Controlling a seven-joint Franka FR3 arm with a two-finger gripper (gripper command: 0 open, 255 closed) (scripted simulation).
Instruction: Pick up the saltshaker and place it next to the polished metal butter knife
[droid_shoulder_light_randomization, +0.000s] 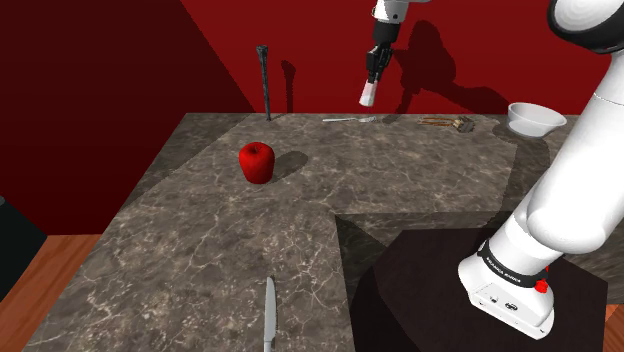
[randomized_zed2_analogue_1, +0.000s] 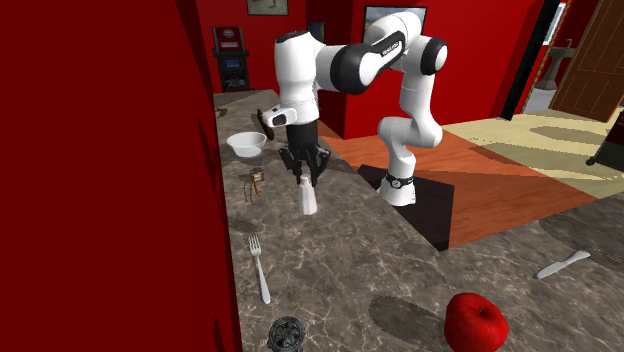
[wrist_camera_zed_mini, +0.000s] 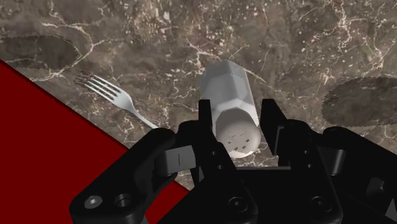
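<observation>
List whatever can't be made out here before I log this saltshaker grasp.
- Butter knife: shoulder view, its lower end is cut off by the bottom edge.
- Small brownish object beside the white bowl: too small to identify in either exterior view.
- Apple: second exterior view, its underside is cut off by the bottom edge.
- Saltshaker, clasped in the gripper: wrist view, its base is hidden behind its own body.

The dark, marble-veined worktop (droid_shoulder_light_randomization: 200, 250) carries a red apple (droid_shoulder_light_randomization: 256, 162) towards its middle and a metal butter knife (droid_shoulder_light_randomization: 269, 315) at the near edge. Along the far edge stand a dark upright post-like thing (droid_shoulder_light_randomization: 265, 82), a fork (droid_shoulder_light_randomization: 350, 120), a small brownish item (droid_shoulder_light_randomization: 450, 122) and a white bowl (droid_shoulder_light_randomization: 536, 119).
</observation>
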